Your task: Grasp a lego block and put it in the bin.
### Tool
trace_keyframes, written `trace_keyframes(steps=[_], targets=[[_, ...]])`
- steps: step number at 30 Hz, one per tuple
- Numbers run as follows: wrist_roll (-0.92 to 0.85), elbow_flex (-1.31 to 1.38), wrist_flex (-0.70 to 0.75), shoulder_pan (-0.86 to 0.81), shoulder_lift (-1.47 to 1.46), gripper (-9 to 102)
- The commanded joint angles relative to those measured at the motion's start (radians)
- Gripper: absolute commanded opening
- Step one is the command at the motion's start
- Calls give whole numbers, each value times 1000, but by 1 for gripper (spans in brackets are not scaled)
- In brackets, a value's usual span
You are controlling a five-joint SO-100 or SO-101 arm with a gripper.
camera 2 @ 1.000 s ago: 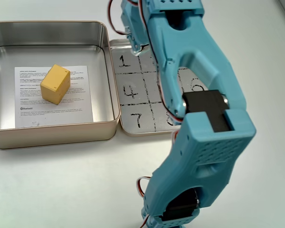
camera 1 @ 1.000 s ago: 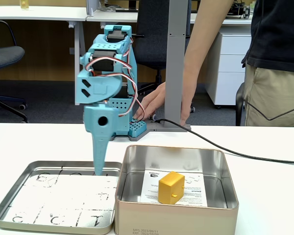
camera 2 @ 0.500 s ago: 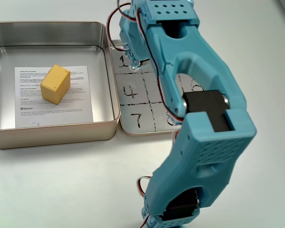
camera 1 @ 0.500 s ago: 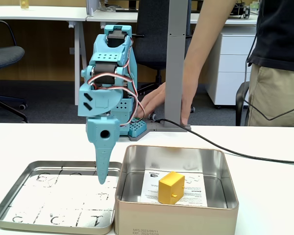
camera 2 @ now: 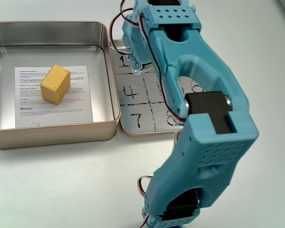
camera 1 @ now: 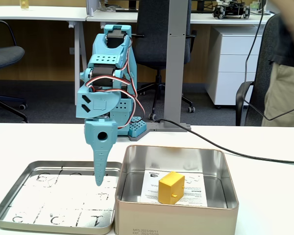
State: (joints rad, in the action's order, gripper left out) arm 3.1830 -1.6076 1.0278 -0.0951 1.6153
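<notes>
The lego block [camera 1: 171, 187], a small yellow-orange cube, rests on the white printed sheet inside the bin [camera 1: 176, 216], a deep square silver tin. From above, the lego block [camera 2: 55, 84] lies near the centre of the bin [camera 2: 57, 134]. My blue gripper [camera 1: 99, 182] points straight down over the shallow tray beside the bin, its tip a little above the tray floor. The fingers are together in one narrow point, with nothing between them. In the view from above the arm covers most of the gripper [camera 2: 134, 69], which is apart from the block.
A shallow silver tray [camera 1: 19, 186] with black scribbled numbers touches the bin's side; the same tray [camera 2: 141, 124] lies under the arm. A black cable [camera 1: 245, 155] crosses the white table. A person [camera 1: 284, 73] stands at the right edge, behind the table.
The gripper tip moved down toward the tray floor and shifted slightly. The person's arm and hand behind the robot base withdrew to the right. The block stayed in the bin.
</notes>
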Motion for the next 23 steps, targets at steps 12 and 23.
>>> trace_keyframes(steps=[12, 23], targets=[[15, 48, -17, -5, 12, 0], [18, 51, -18, 12, 20, 0]])
